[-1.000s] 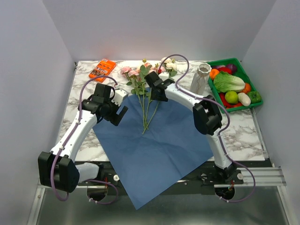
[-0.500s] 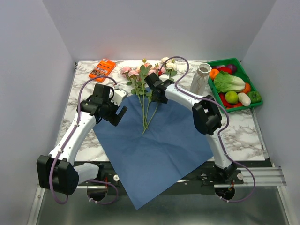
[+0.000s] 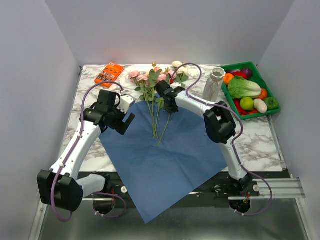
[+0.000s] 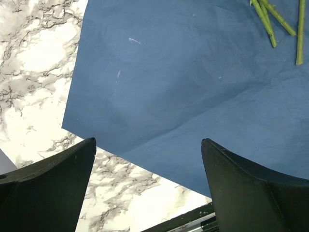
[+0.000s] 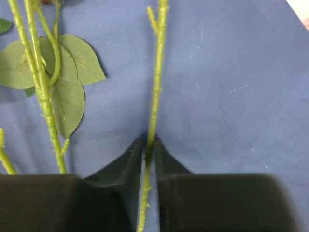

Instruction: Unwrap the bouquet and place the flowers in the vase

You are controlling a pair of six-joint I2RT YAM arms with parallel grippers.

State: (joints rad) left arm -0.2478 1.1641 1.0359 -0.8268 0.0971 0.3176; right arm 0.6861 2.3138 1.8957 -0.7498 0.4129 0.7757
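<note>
The bouquet lies unwrapped: its blue paper [image 3: 165, 150] is spread flat on the marble, and the flowers [image 3: 150, 80] lie across its far edge with their heads on the table. In the right wrist view my right gripper [image 5: 149, 142] has closed its fingertips on one thin green stem [image 5: 157, 87], apart from the other leafy stems [image 5: 43, 92]. From above, the right gripper [image 3: 169, 106] sits low over the stems. My left gripper [image 3: 122, 120] hovers wide open over the paper's left edge [image 4: 96, 140], holding nothing. The whitish vase [image 3: 215, 82] stands upright at the far right.
A green tray [image 3: 272, 102] of toy vegetables sits at the far right, beside the vase. An orange packet [image 3: 109, 73] lies at the far left corner. The paper's near corner hangs over the table's front edge [image 3: 150, 210].
My right gripper has closed on one stem, and that stem now lies slightly apart to the right of the others. The left arm has shifted slightly to the left.
</note>
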